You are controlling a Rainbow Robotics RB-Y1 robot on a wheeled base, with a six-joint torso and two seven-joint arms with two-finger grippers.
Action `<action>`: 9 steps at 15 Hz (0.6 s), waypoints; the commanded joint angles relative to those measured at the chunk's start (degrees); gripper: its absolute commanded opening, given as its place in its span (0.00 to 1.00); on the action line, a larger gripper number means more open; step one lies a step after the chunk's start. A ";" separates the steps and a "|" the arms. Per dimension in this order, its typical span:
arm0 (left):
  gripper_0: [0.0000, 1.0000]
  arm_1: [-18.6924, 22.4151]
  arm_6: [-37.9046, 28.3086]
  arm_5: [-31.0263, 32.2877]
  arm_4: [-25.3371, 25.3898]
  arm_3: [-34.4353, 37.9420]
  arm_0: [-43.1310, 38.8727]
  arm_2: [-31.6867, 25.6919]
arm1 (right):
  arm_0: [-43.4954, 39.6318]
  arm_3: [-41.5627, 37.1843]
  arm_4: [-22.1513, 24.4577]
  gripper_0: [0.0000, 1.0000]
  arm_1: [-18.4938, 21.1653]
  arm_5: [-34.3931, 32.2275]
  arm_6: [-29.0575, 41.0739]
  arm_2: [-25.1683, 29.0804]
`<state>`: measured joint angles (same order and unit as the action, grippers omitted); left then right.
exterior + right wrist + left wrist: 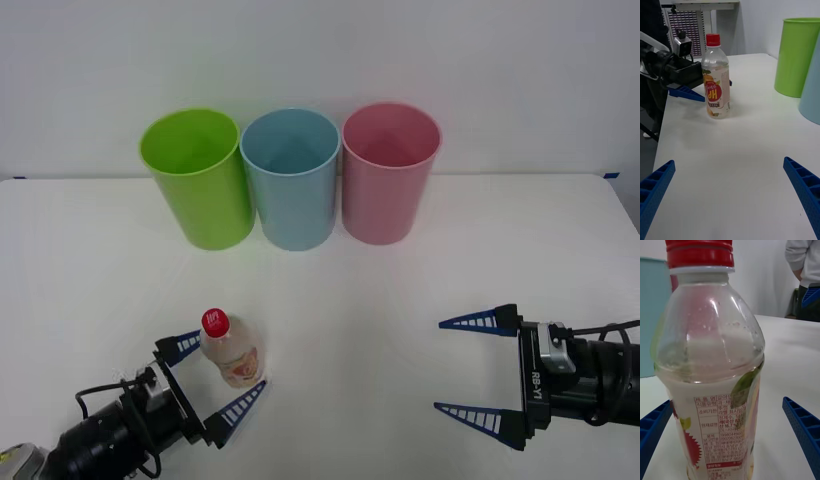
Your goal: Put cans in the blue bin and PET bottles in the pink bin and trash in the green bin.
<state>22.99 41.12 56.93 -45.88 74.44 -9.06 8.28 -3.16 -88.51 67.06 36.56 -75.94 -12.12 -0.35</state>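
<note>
Clear PET bottle (231, 352), red cap, upright on white table (360, 300), between spread fingers of left gripper (214, 376), untouched. Right gripper (478, 368) open, well apart. Green bin (197, 178), blue bin (291, 178), pink bin (389, 172) rowed behind.

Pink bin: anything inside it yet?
Nothing visible inside the pink bin: the front view shows bare inner wall, but its floor is hidden by the near rim. The PET bottle stands on the table between the open left tool's fingers.

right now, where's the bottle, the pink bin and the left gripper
bottle (232, 362), front view, on its label
pink bin (388, 200), front view, on its outer wall
left gripper (216, 376), front view, midway between its open fingertips, around the bottle
</note>
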 commanded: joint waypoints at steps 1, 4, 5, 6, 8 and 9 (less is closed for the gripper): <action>1.00 0.03 -0.17 -1.56 0.09 0.00 1.15 1.21 | 0.00 0.00 0.00 1.00 0.00 0.00 -0.01 0.00; 1.00 -0.93 -0.26 -3.41 0.09 0.00 2.21 2.09 | 0.00 0.00 0.00 1.00 0.00 0.00 -0.01 0.00; 1.00 -1.28 -0.26 -3.49 0.09 0.00 2.56 2.18 | 0.00 0.00 0.00 1.00 0.00 0.00 -0.01 0.00; 1.00 -1.64 -0.34 -3.49 0.09 0.00 2.73 2.18 | 0.00 0.00 0.00 1.00 0.00 0.00 -0.01 0.00; 1.00 -1.72 -0.43 -3.93 0.09 0.00 3.00 2.44 | 0.00 0.00 0.00 1.00 0.00 0.00 -0.01 0.00; 1.00 -1.72 -0.52 -4.02 0.00 0.00 3.17 2.44 | 0.00 0.00 0.00 1.00 0.00 0.00 -0.01 0.00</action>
<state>21.27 40.67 53.00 -45.82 74.44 -6.02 10.70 -3.16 -88.51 67.06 36.56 -75.94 -12.13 -0.35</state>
